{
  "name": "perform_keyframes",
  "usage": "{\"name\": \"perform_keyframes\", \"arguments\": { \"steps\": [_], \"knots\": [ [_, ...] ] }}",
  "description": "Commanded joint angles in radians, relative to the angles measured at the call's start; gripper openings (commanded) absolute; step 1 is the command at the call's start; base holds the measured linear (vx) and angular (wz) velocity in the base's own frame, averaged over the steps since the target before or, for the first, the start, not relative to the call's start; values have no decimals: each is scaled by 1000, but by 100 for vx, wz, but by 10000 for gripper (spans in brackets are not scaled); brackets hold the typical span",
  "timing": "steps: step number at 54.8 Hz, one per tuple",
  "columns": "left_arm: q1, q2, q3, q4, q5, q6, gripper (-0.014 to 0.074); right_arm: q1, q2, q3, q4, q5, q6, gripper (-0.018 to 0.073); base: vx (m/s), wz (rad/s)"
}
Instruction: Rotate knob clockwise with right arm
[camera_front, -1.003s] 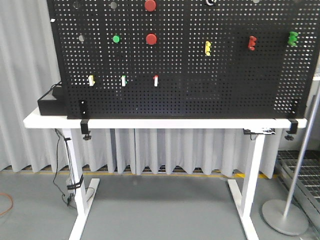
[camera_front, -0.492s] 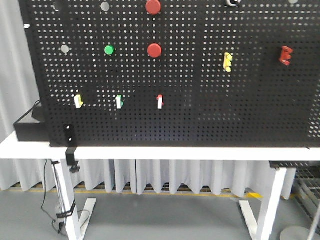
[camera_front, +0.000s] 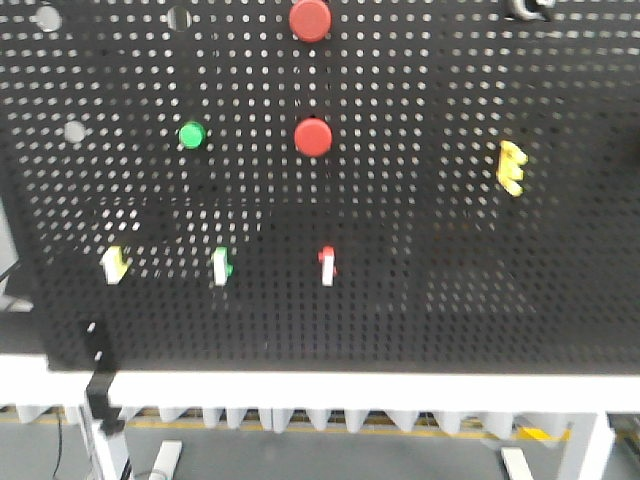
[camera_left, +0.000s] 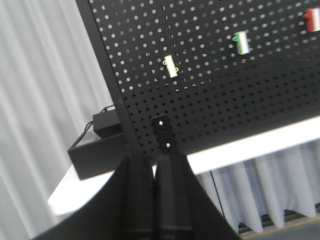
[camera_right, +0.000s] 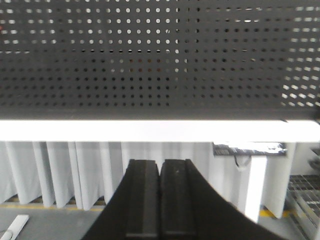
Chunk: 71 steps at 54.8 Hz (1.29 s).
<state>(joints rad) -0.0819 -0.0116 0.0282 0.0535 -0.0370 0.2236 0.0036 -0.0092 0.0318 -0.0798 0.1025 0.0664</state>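
A black pegboard (camera_front: 420, 200) stands on a white table (camera_front: 350, 392). A dark knob-like part (camera_front: 525, 8) sits at the board's top right, cut off by the frame edge. Grey round discs (camera_front: 74, 130) are at the upper left. Neither gripper shows in the front view. My right gripper (camera_right: 160, 162) is shut and empty, low in front of the table edge (camera_right: 150, 130), below the board (camera_right: 150, 60). My left gripper (camera_left: 153, 162) is shut and empty, near the board's lower left corner.
The board carries two red buttons (camera_front: 313, 137), a green button (camera_front: 191, 134), a yellow handle (camera_front: 511, 167) and three small switches (camera_front: 327, 265). A black clamp (camera_front: 100, 385) grips the table edge. A black box (camera_left: 97, 150) sits left of the board. White curtains hang behind.
The front view has closed in on the pegboard, which now fills most of the frame. The red and green handles at the right have left the view.
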Motion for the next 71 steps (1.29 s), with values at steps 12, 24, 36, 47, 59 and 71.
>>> {"name": "perform_keyframes", "arguments": {
  "steps": [12,24,36,47,59,71],
  "knots": [
    [-8,-17,33,-5,-76,-4,-6,-6,-13,7,-7,-80,-2,-4,34,3],
    [-8,-17,33,-5,-76,-4,-6,-6,-13,7,-7,-80,-2,-4,28,1],
    [-8,-17,33,-5,-76,-4,-6,-6,-13,7,-7,-80,-2,-4,12,-4],
    [-8,-17,33,-5,-76,-4,-6,-6,-13,7,-7,-80,-2,-4,2,-2],
    [-8,-17,33,-5,-76,-4,-6,-6,-13,7,-7,-80,-2,-4,0,0],
    [-8,-17,33,-5,-76,-4,-6,-6,-13,7,-8,-113,-4,-4,0,0]
  ]
}}
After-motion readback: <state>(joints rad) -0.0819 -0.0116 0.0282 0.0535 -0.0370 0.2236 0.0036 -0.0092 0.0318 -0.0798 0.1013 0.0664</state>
